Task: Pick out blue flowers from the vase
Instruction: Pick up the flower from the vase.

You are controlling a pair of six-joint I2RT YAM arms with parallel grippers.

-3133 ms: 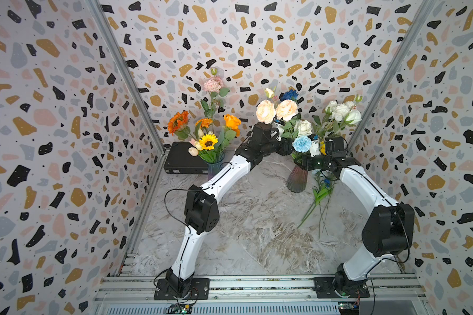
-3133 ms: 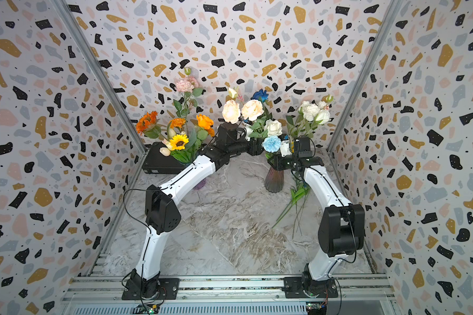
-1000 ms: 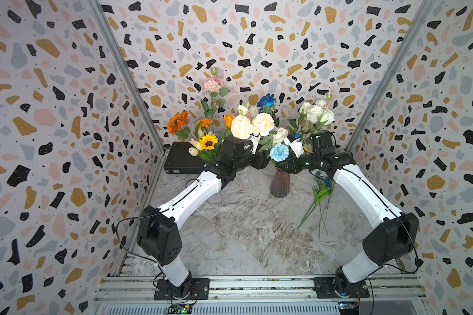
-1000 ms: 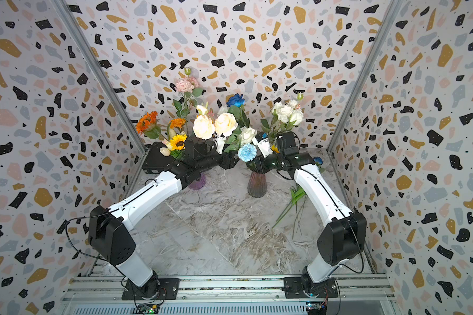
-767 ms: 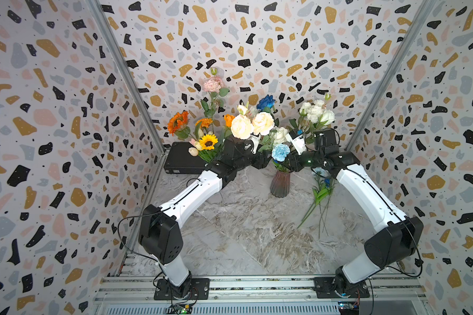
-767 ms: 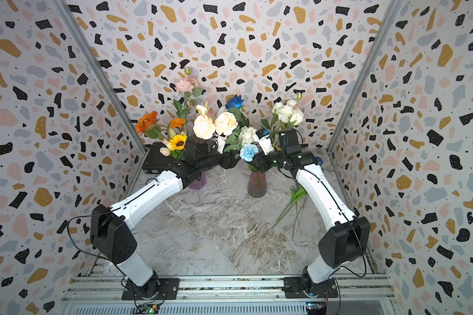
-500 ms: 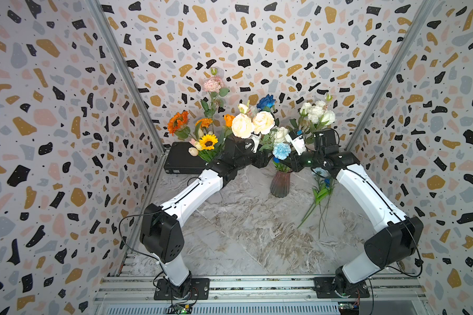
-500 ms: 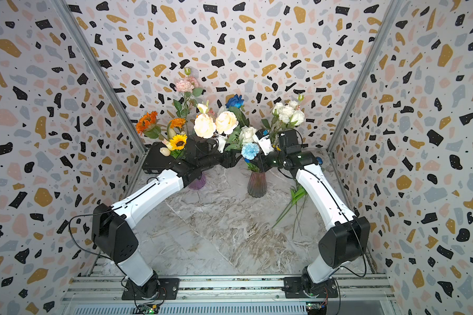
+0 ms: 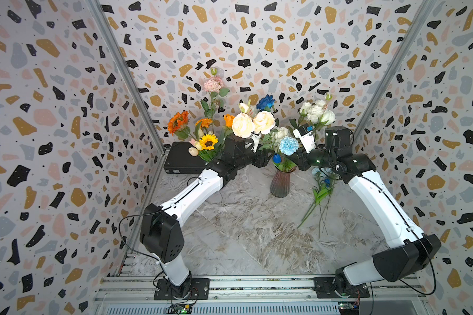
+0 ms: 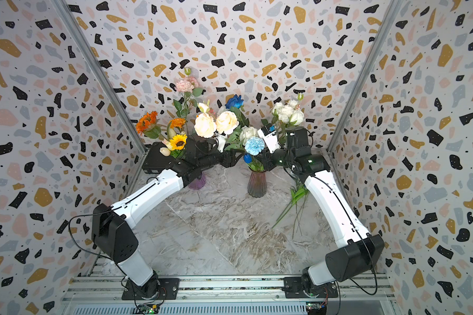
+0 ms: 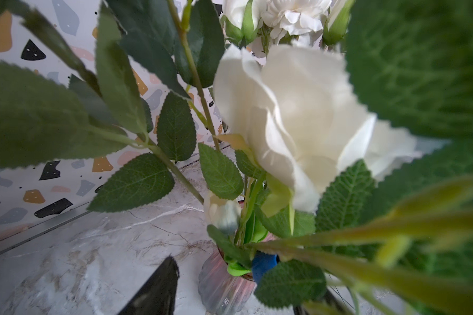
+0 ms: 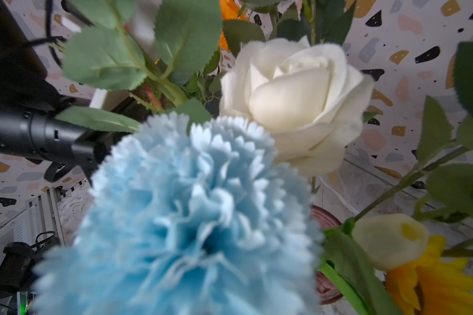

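Your left gripper [image 9: 266, 161] is up among the flowers above the ribbed pink glass vase [image 9: 280, 188]; grip or clearance undetermined. The pale sky-blue ruffled pom-pom flower [image 9: 288, 145] stands in that vase, light and soft-headed: grip its thin stem, not the head. Your right gripper [image 9: 295, 161] sits close under that head, jaws hidden, state undetermined.
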